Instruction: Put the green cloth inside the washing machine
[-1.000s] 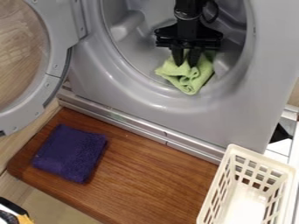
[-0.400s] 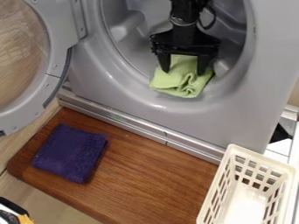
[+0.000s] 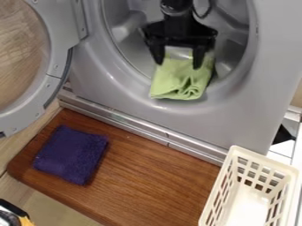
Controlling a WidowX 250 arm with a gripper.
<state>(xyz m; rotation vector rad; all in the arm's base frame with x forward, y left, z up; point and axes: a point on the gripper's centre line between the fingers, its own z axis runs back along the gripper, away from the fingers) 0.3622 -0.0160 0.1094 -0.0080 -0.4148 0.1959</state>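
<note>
My claw [image 3: 179, 65], at twelve o'clock, has its two fingers spread wide over the green cloth [image 3: 182, 82]. The cloth lies just below, toward one o'clock, inside the washing machine's round opening [image 3: 236, 84], draped on the lower part of its rim.
</note>
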